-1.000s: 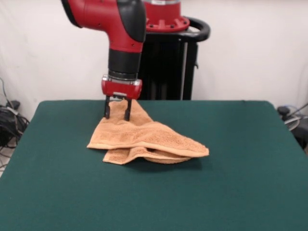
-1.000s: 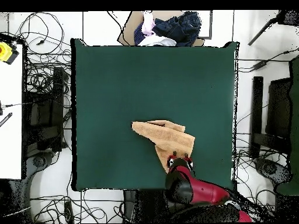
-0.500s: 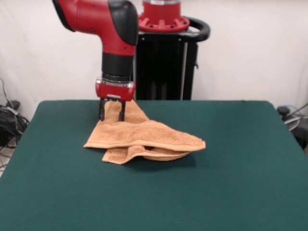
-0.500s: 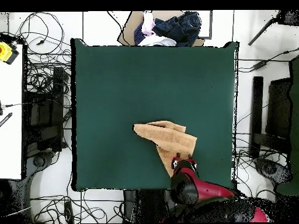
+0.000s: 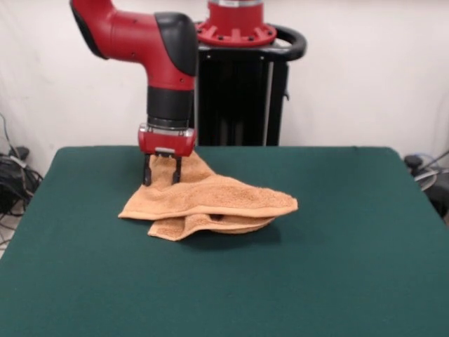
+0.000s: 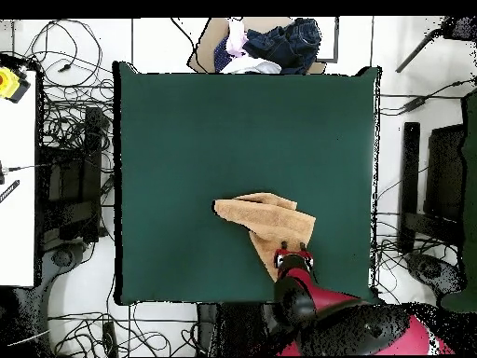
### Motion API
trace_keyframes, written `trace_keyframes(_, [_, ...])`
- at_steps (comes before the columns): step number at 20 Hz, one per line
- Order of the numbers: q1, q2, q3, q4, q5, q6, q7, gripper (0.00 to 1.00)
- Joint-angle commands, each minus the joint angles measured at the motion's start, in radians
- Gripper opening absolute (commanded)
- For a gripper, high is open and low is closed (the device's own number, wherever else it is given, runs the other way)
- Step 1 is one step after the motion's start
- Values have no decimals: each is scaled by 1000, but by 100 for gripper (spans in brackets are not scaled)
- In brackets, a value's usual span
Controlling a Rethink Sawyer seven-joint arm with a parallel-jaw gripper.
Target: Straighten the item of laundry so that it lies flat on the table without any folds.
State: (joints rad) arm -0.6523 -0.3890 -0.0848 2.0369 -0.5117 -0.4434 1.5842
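Note:
The item of laundry (image 5: 210, 200), an orange-tan towel, lies bunched and folded over itself on the green table (image 5: 337, 232), left of centre. One corner rises in a peak toward the far edge. My gripper (image 5: 161, 178) stands over that peak, open, with one black finger on each side of the raised cloth. A lower fold sticks out underneath at the front. From overhead, the towel (image 6: 265, 216) spreads from the table (image 6: 186, 130) middle toward the gripper (image 6: 293, 250) near the bottom edge.
The black pedestal (image 5: 242, 91) stands just behind the table's far edge. A pile of dark and light clothes (image 6: 270, 42) lies beyond the table's top edge in the overhead view. Cables (image 6: 65, 140) run along both sides, and a white bench (image 6: 17, 186) stands at the left.
The arm has moved leftward in the front view, shifting the raised corner with it. The whole towel has slid a little the same way.

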Motion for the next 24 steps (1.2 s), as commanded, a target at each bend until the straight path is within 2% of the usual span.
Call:
trace_keyframes(1, [-9,75,42,-101,-24,-29,148,100])
trace_keyframes(10, [14,-30,27,-16,-14,13,160,100])
trace_keyframes(17, [29,-91,51,3,9,75,162,100])
trace_keyframes(24, [21,-76,43,5,-9,55,160,100])
